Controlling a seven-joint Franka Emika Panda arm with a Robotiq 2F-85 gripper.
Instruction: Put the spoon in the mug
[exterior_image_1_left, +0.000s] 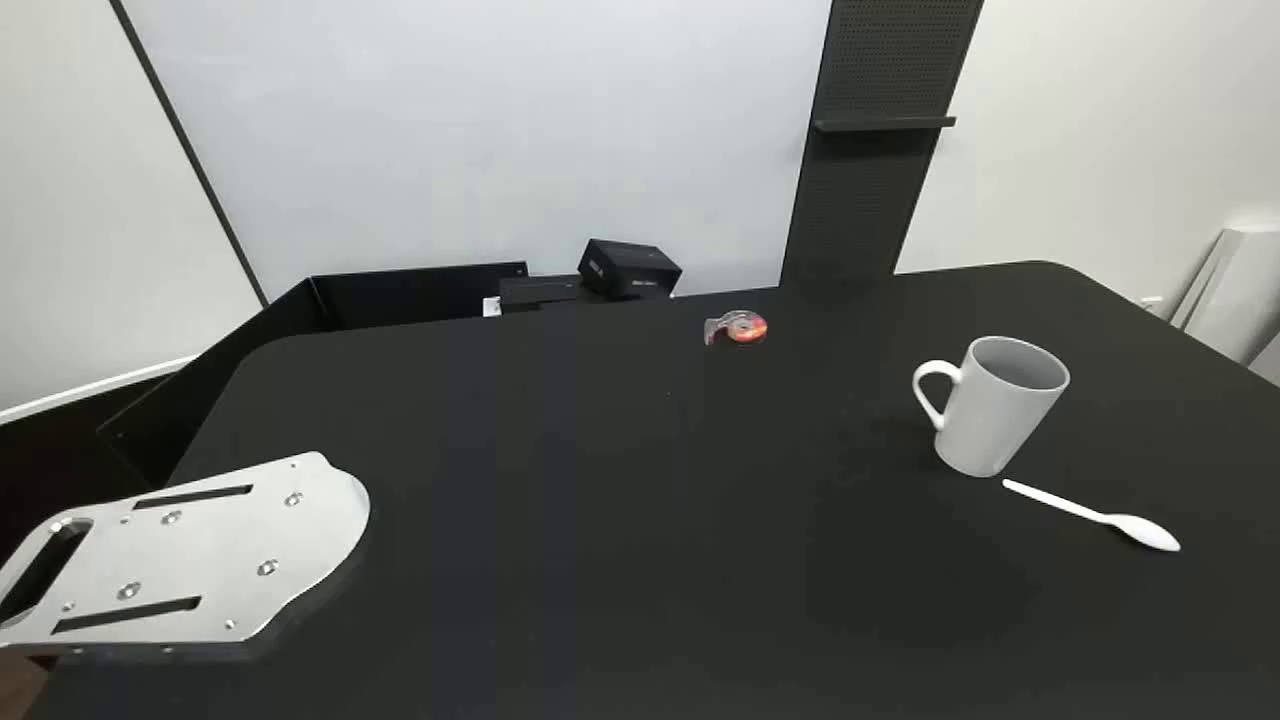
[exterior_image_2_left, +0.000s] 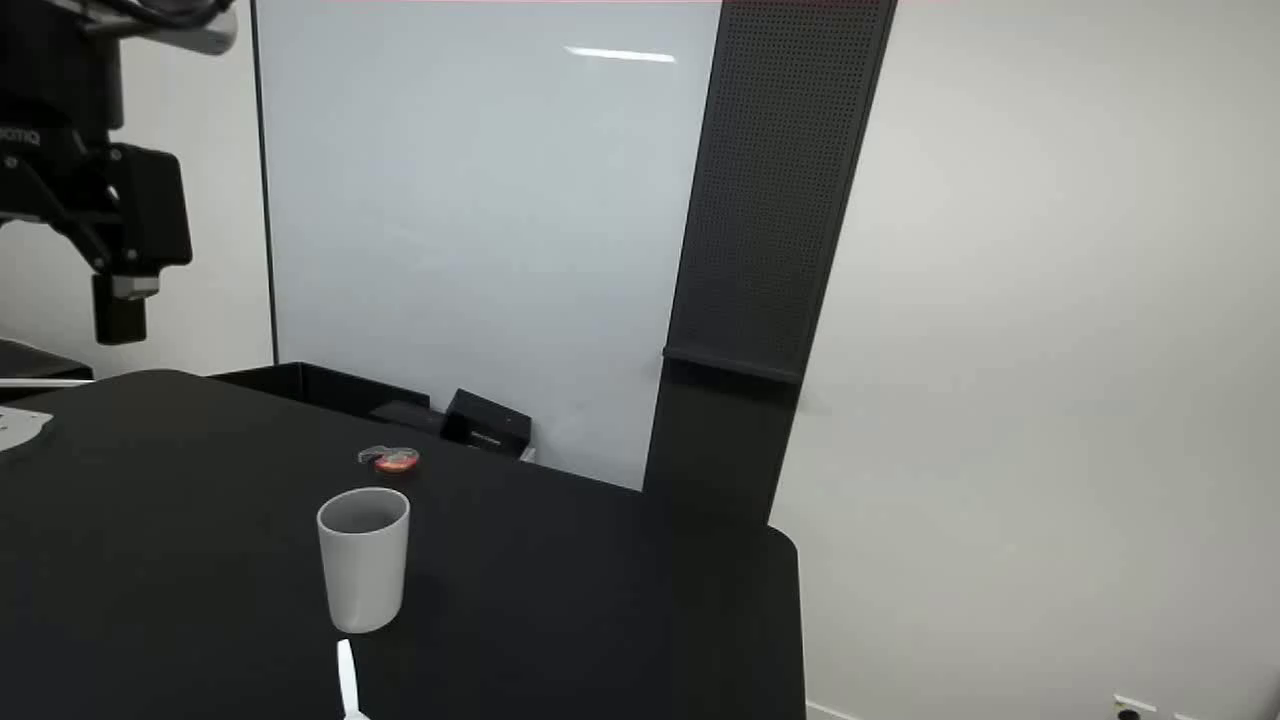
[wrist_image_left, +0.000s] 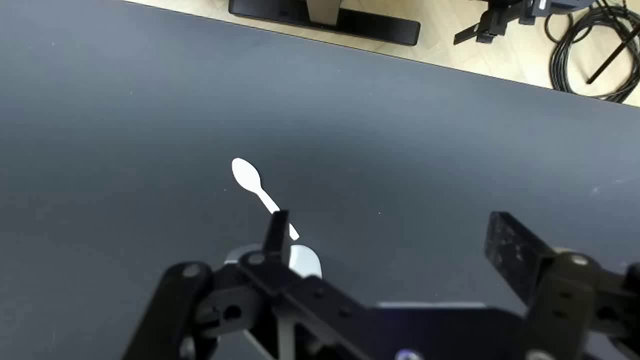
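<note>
The white spoon (exterior_image_1_left: 1140, 530) lies flat on the black table beside the mug's base, its handle end towards the mug. In an exterior view the frame edge cuts off its bowl (exterior_image_2_left: 347, 680). The white mug (exterior_image_1_left: 990, 420) stands upright, and it also shows in an exterior view (exterior_image_2_left: 365, 575) with its handle hidden. In the wrist view my gripper (wrist_image_left: 390, 215) is open, with nothing between its fingers. Its left finger covers part of the spoon's handle (wrist_image_left: 267, 200) and much of the mug (wrist_image_left: 306, 261). In an exterior view part of the gripper (exterior_image_2_left: 120, 310) hangs high above the table.
A red and clear tape dispenser (exterior_image_1_left: 745, 327) lies near the table's back edge. A silver metal plate (exterior_image_1_left: 220, 550) sits at the table's far side from the mug. A black box (exterior_image_1_left: 628, 270) is behind the back edge. Cables (wrist_image_left: 595, 60) lie on the floor beyond the table edge.
</note>
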